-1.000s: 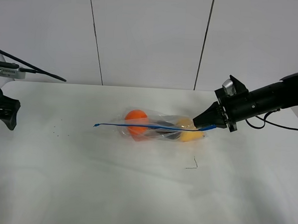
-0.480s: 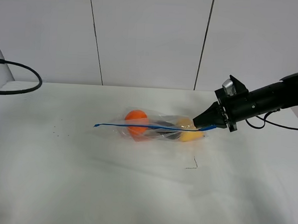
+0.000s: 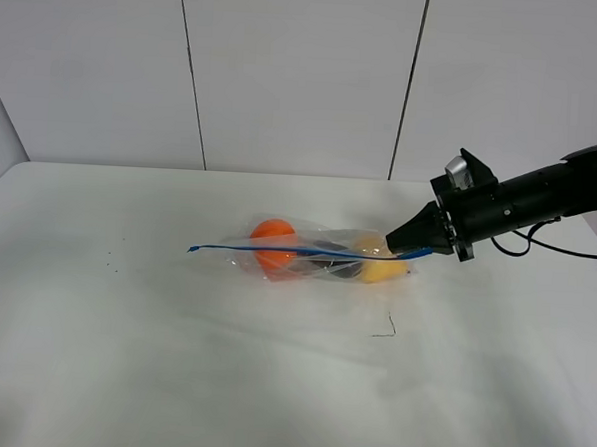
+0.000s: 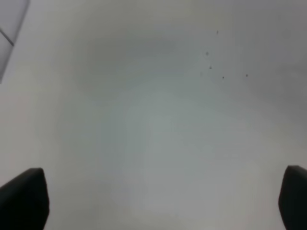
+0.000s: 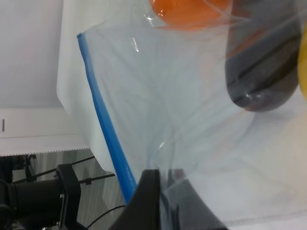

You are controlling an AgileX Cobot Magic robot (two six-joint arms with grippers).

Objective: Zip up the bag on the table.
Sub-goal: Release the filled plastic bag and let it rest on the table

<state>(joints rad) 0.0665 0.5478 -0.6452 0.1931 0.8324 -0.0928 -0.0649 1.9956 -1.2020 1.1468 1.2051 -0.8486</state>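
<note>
The clear bag (image 3: 317,255) lies in the middle of the white table (image 3: 171,357), with an orange, a dark and a yellow toy showing through. Its blue zipper strip (image 3: 277,250) runs from the left end to the right end. My right gripper (image 3: 405,245) is shut on the bag's right end at the strip. In the right wrist view, the right gripper (image 5: 160,191) pinches the plastic beside the blue strip (image 5: 103,124). The left gripper (image 4: 158,201) is open over bare table (image 4: 153,120), far from the bag, and is out of the exterior high view.
A small dark bent mark (image 3: 385,328) lies on the table in front of the bag. Tiny dark specks (image 3: 111,264) dot the left side. A panelled wall (image 3: 296,73) rises behind the far edge. The right arm's cable (image 3: 557,249) trails at the right.
The left arm has pulled back leftward and left the exterior high view. The right gripper and the bag have not moved.
</note>
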